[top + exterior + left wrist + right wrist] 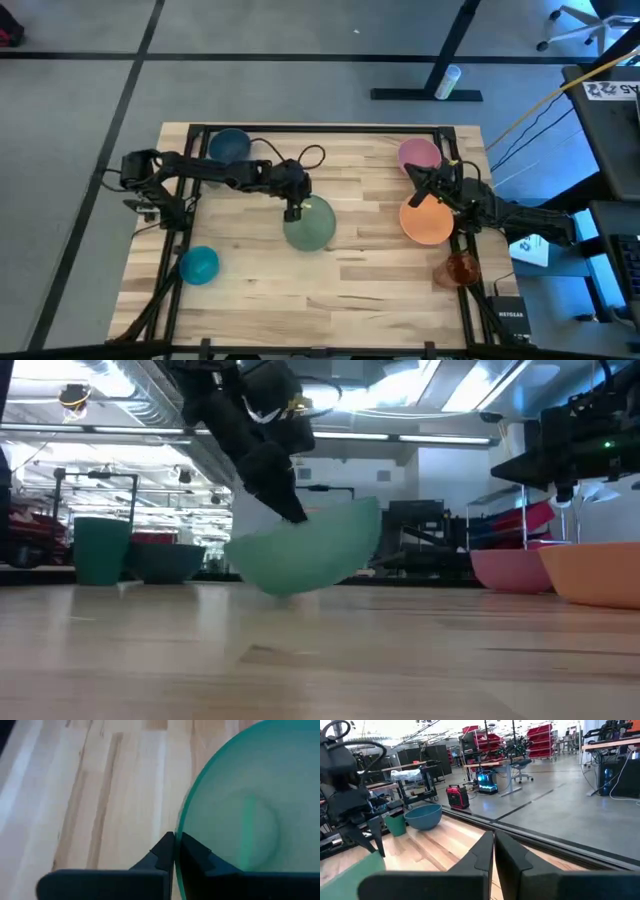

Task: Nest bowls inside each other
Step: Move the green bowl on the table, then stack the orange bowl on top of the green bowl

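Left gripper (293,211): near the middle of the table, its two dark fingers pinched shut on the rim of the round teal-green plastic bowl (309,224); the left wrist view shows the thin rim running between the fingertips (165,851).
Teal-green bowl: tilted, one edge raised by the left gripper and the opposite side resting on the light wooden table (360,280), as the low view shows (300,552).
Right gripper (420,194): at the right side of the table, over the far rim of the round orange plastic bowl (427,221); its fingers meet with nothing between them in the right wrist view (494,851).
Orange bowl: directly under and just beside the right gripper, upright on the table.
Pink round plastic bowl (419,154): just beyond the right gripper, toward the table's far edge, close to the orange bowl.
Dark blue round bowl (229,144): behind the left arm, at the far left of the table.
Small teal-green cup: well apart from the left gripper, toward the near left corner.
Small see-through orange-red cup (461,268): near the right arm, on the near side of the orange bowl.
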